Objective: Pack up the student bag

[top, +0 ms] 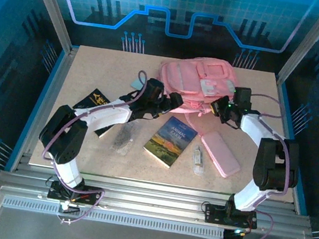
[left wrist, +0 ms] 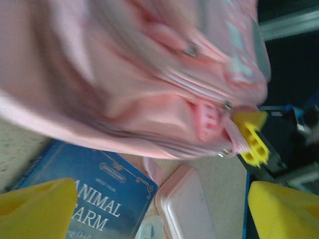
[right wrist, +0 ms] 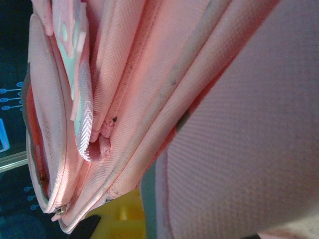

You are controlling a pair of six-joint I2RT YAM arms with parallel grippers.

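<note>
Top external view: the student bag (top: 198, 80) lies at the middle of the far edge of the table (top: 94, 74), contents unseen. Arm stretched forward, the left end effector (top: 177, 102) hangs spread at the bag's near side. Elbow bent, the right end effector (top: 217, 108) is pressed together against its near right corner.

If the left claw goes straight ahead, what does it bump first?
Most likely the student bag: the left gripper faces its pink side with nothing between, though the depth is hard to judge.
</note>
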